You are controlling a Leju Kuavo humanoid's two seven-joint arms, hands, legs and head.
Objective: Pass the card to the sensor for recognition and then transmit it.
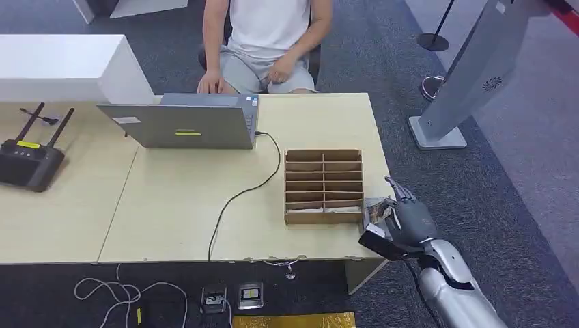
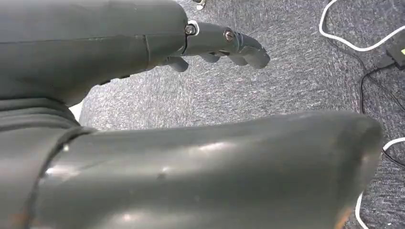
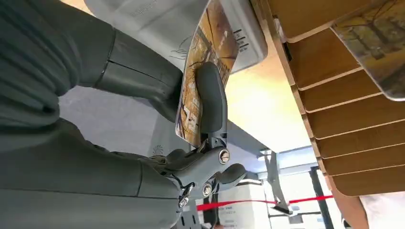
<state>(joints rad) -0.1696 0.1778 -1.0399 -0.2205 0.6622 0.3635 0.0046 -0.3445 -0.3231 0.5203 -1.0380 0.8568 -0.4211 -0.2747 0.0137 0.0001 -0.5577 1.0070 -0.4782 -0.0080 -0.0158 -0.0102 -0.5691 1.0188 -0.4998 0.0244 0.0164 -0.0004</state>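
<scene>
Pinched edge-on between the right hand's [image 3: 143, 143] thumb and a finger [image 3: 212, 102], the card [image 3: 203, 71] could slip or snag on the cardboard slot rack [image 1: 323, 186] just beyond the fingers, while the left hand [image 2: 224, 45] hangs open, holding nothing.

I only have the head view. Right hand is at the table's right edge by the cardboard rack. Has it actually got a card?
Observer: Yes. In the right wrist view a finger presses a picture-printed card against the right hand.
Operator: Anything else in the rack?
Observer: Another printed card sits in one slot of the cardboard rack.
Operator: Left hand?
Observer: The left hand holds nothing, hanging over grey carpet with white cables.
</scene>
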